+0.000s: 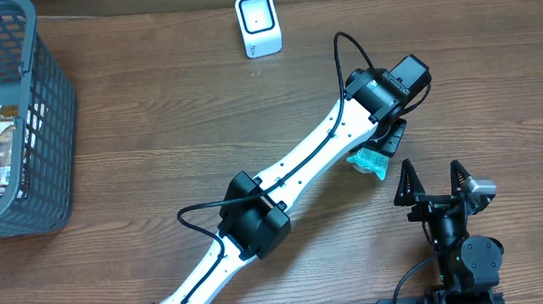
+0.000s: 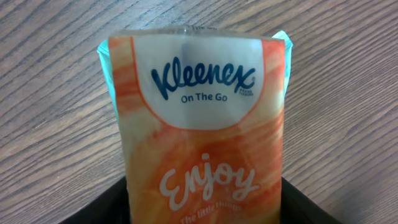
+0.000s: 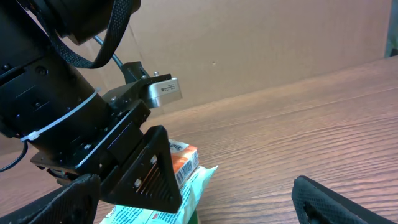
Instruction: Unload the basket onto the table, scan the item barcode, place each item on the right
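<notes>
Left gripper (image 1: 376, 158) is on the tissue pack (image 1: 367, 164) at right-centre of the table (image 1: 158, 111), just left of the right gripper (image 1: 431, 183). In the wrist view its fingers (image 2: 106, 208) sit tight against both long edges, so I read it as clamped on the pack across the narrow width, probably so both flat faces stay clear for scanning. The pack looks lifted off the wood. The branded face is up and there's a barcode in view on the pack's side, seen from the right wrist. Right gripper jaws are wide apart, holding nothing, parked near-right, out of the way. Scanner (image 1: 258, 24) is at the far edge, well apart from the pack, window facing near, so a carry and probably a turn are needed. Basket (image 1: 49, 89) far left isn't involved.
</notes>
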